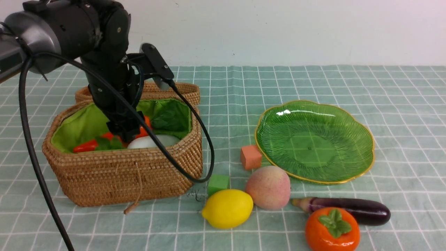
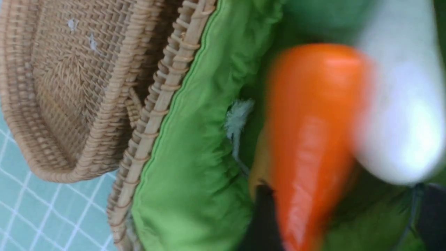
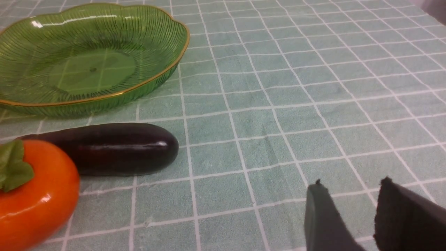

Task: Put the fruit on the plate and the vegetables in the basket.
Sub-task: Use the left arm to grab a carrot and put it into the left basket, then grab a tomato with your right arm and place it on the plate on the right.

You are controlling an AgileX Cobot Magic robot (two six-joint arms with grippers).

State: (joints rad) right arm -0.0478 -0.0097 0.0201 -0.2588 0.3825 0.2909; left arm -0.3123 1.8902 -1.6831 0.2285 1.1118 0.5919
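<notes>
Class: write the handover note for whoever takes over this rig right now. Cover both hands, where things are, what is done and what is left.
Left hand: looks open, down inside the basket.
Right hand: open, empty, touching nothing.
Done: carrot and radish lie in the basket.
Left: eggplant to basket; lemon, peach and persimmon to the plate, which holds nothing.
</notes>
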